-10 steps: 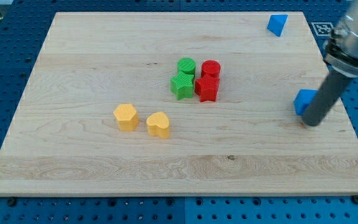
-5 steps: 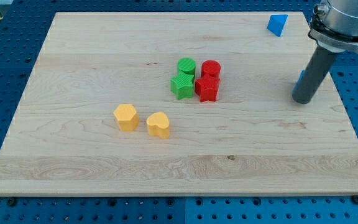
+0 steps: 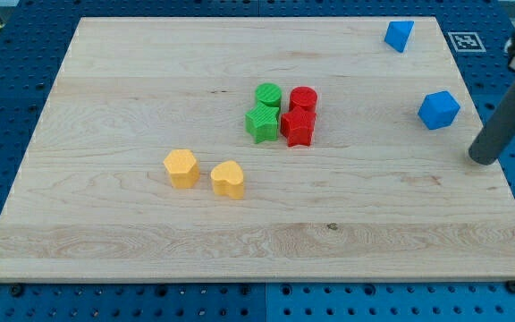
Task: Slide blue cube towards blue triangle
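The wooden board (image 3: 150,80) carries everything. Around the central red-green cluster (image 3: 282,113): two yellow blocks (image 3: 204,173) lower left, blue cube (image 3: 439,109) right, blue triangle (image 3: 399,35) upper right, seemingly wedge-shaped.

Blue cube (image 3: 439,109) right of centre — blue triangle (image 3: 399,35) top-right corner.

No legible words, brand names or numbers appear anywhere. The sole sign is a black-and-white square fiducial marker (image 3: 463,41) on the blue perforated base just beyond the top right corner of the pale wooden counter (image 3: 150,80); its pattern is too small to decode. The coloured blocks bear no lettering
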`<act>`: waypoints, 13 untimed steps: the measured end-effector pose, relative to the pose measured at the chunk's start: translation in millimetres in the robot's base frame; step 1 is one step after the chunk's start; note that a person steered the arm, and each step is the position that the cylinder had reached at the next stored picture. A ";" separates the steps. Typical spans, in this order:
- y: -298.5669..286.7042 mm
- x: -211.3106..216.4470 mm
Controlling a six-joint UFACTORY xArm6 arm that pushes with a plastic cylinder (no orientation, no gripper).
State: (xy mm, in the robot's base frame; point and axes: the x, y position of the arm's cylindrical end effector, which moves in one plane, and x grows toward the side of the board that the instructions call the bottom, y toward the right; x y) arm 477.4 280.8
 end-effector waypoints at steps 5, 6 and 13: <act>0.2 -53.9; -24.4 -56.5; -57.9 -60.9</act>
